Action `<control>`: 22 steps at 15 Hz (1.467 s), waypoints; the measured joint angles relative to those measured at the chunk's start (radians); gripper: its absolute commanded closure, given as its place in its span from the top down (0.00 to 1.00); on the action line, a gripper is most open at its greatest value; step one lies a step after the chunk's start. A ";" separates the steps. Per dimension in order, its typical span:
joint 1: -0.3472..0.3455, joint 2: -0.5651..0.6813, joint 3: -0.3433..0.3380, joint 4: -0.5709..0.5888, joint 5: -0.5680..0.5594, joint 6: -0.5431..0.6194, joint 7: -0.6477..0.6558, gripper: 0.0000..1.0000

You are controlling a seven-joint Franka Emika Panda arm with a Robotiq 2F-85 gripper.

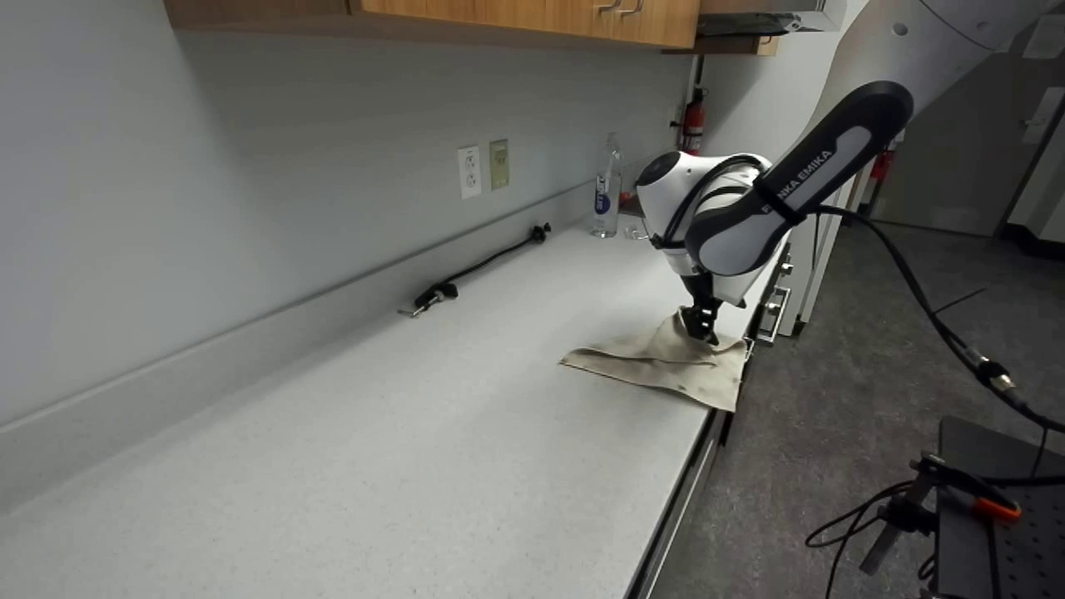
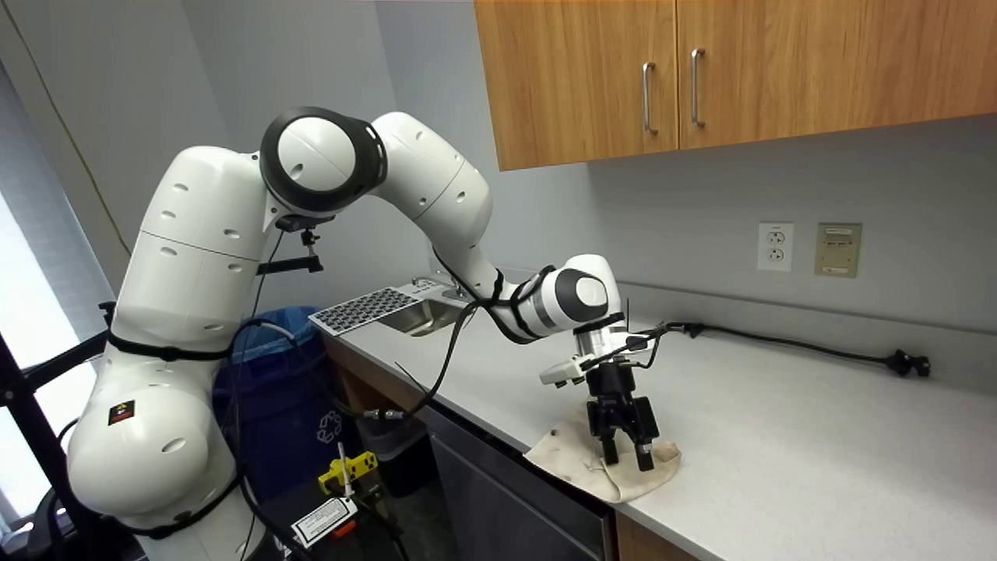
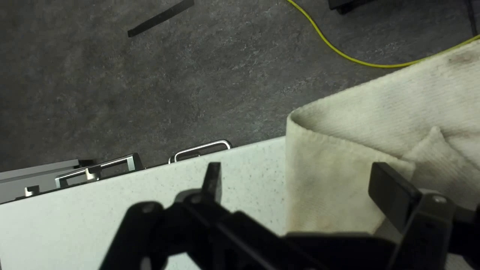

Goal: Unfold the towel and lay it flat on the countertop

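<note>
The cream-beige towel (image 1: 666, 372) lies rumpled and partly folded over itself (faint brownish blotches show) on the countertop (image 1: 374, 466), poking past its front edge. The gripper (image 2: 627, 461) has its fingers spread wide.

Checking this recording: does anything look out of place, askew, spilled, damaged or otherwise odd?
Yes, the towel: though meant to lie flat on the countertop, it juts past the front edge, over the floor, in the wrist view. One end is doubled back on itself, and a brownish smudge marks it.
</note>
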 measured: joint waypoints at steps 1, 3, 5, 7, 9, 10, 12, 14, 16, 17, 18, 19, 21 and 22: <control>0.002 0.000 0.004 -0.007 0.000 0.000 0.000 1.00; 0.010 -0.001 0.011 -0.023 0.000 -0.004 0.000 1.00; 0.021 -0.003 0.017 -0.039 0.000 -0.019 0.000 1.00; 0.030 -0.005 0.018 -0.054 0.000 -0.035 0.003 1.00; 0.035 -0.008 0.018 -0.066 0.000 -0.047 0.006 1.00; 0.036 -0.009 0.018 -0.069 -0.004 -0.050 0.011 1.00; 0.036 -0.009 0.014 -0.069 -0.020 -0.051 0.029 1.00; 0.036 -0.009 0.008 -0.064 -0.042 -0.050 0.049 1.00; 0.036 -0.010 0.002 -0.055 -0.057 -0.050 0.063 1.00; 0.036 -0.010 0.001 -0.049 -0.062 -0.050 0.068 1.00; 0.035 -0.009 0.000 -0.043 -0.064 -0.050 0.069 1.00; 0.035 -0.009 0.000 -0.037 -0.064 -0.050 0.069 1.00; 0.035 -0.007 0.000 -0.031 -0.064 -0.050 0.069 1.00; 0.035 -0.005 0.001 -0.031 -0.062 -0.050 0.069 1.00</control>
